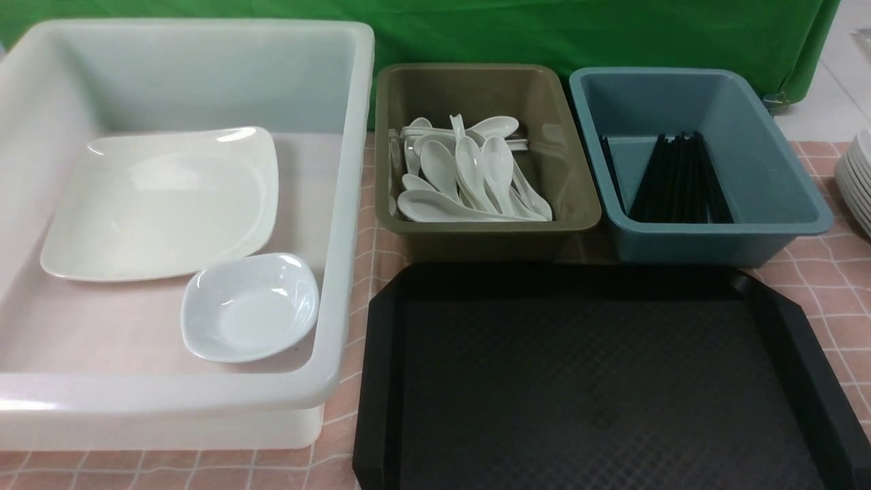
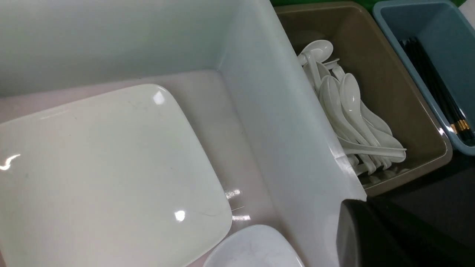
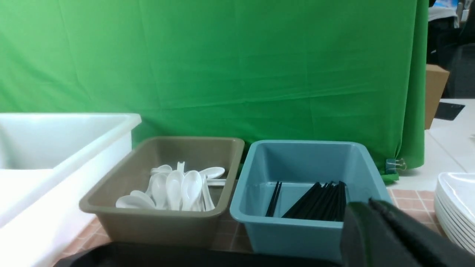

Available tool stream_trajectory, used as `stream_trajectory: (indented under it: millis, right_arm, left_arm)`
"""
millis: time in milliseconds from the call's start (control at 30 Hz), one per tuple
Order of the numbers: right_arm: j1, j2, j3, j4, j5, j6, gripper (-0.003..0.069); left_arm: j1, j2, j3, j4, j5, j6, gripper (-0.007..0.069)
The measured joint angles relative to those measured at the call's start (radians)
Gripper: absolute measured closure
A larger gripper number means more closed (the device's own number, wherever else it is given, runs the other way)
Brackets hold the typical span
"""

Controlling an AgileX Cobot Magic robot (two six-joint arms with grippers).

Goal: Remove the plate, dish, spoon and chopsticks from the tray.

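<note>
The black tray (image 1: 605,381) is sitting nearest the camera on the bench (image 1: 833,286), its patterned surface bare. Left of it, the plate (image 1: 160,204) and the dish (image 1: 250,307) are lying in the white tub (image 1: 340,204), the dish just beside the plate's near corner. Behind the tray, spoons (image 1: 463,180) are piling up in the olive bin (image 1: 578,190), and chopsticks (image 1: 680,180) are resting in the blue bin (image 1: 782,184). Only a dark sliver of each gripper is showing in the wrist views, but the jaws of both are standing shut.
</note>
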Motion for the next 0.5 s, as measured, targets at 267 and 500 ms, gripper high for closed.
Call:
stream_trajectory:
  millis: [267,500]
  right_arm:
    - [0.000,0.000,0.000,0.000,0.006,0.000,0.0615]
    - [0.000,0.000,0.019,0.000,-0.002,0.000,0.0603]
  left_arm:
    - [0.000,0.000,0.000,0.000,0.000,-0.001,0.0628]
    - [0.000,0.000,0.000,0.000,0.000,-0.001,0.0627]
